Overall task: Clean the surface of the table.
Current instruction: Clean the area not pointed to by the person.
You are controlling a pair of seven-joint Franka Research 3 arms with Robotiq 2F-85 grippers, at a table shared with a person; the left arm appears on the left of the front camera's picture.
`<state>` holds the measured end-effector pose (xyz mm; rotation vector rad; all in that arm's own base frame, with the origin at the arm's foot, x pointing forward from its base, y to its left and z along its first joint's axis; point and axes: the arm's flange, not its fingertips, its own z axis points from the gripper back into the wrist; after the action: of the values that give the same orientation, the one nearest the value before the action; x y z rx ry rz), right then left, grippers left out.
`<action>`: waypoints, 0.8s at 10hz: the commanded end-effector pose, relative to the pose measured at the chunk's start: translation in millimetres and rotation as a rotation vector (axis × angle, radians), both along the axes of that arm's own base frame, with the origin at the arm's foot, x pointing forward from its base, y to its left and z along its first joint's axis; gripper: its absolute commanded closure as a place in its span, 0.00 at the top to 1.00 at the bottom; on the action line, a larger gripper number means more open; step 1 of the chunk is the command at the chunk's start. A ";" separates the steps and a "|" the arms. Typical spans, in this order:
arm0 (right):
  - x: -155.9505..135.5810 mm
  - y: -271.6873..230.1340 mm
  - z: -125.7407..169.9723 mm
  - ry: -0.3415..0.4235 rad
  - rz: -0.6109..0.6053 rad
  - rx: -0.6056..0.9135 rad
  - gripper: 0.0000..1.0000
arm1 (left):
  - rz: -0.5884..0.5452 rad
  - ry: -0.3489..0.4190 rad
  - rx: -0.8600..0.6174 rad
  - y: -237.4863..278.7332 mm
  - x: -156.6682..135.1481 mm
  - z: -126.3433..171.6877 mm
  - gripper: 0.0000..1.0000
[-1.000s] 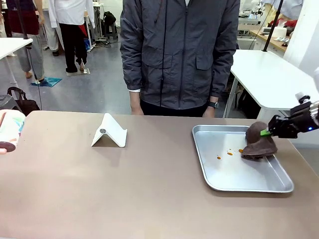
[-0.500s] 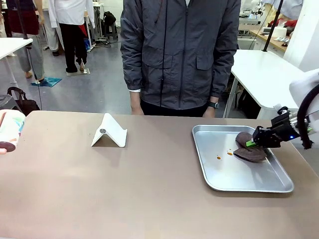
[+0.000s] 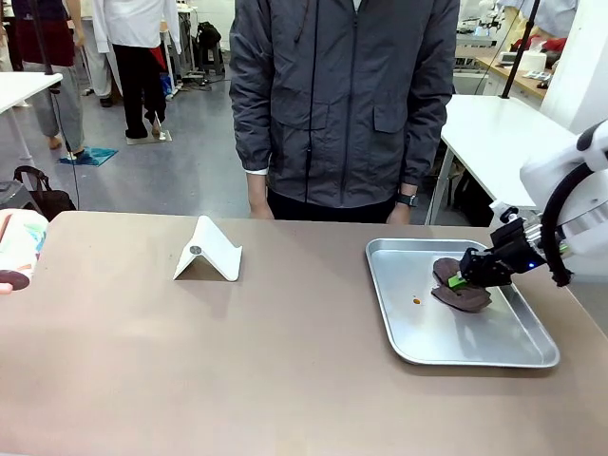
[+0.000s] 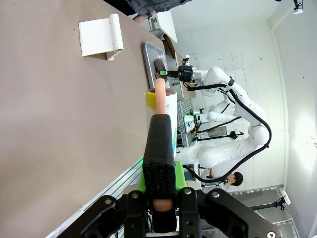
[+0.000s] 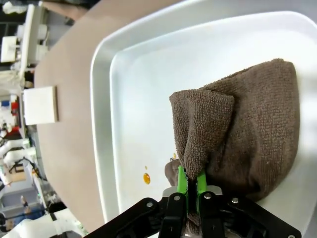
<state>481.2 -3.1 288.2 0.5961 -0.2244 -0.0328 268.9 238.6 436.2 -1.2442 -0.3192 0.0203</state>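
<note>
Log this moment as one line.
right gripper: shut on cloth in tray | orange spot: on tray | left gripper: shut on pink stick | stand: on table

A white folded stand (image 3: 211,252) sits left of the silver tray (image 3: 456,337); brown cloth (image 3: 472,302) and orange spot (image 3: 416,301) lie inside

The brown worktop (image 3: 285,380) carried a white folded stand (image 3: 209,250) and, well apart, a metal tray (image 3: 427,337).
</note>
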 end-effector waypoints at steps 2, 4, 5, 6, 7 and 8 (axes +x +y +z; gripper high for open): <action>-4.1 36.9 -9.9 0.025 0.084 0.012 0.07 | -0.001 -0.001 -0.001 -2.0 -2.9 1.2 0.22; -8.2 63.6 -12.6 0.049 0.154 0.051 0.07 | -0.001 -0.001 -0.001 -2.0 -2.9 1.2 0.22; -13.4 77.6 -15.3 0.063 0.192 0.056 0.07 | -0.001 -0.001 -0.001 -2.0 -2.9 1.2 0.22; -20.0 90.1 -17.7 0.065 0.228 0.028 0.07 | -0.001 -0.001 -0.001 -2.0 -2.9 1.2 0.22; -25.6 96.8 -18.1 0.062 0.253 0.020 0.07 | -0.001 -0.001 -0.001 -2.0 -2.9 1.2 0.22; -27.5 98.8 -18.9 0.052 0.253 0.009 0.07 | -0.001 -0.001 -0.001 -2.0 -2.9 1.2 0.22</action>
<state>466.5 91.4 283.0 0.6547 -0.1199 0.1632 268.9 238.6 436.2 -1.2442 -0.3193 0.0207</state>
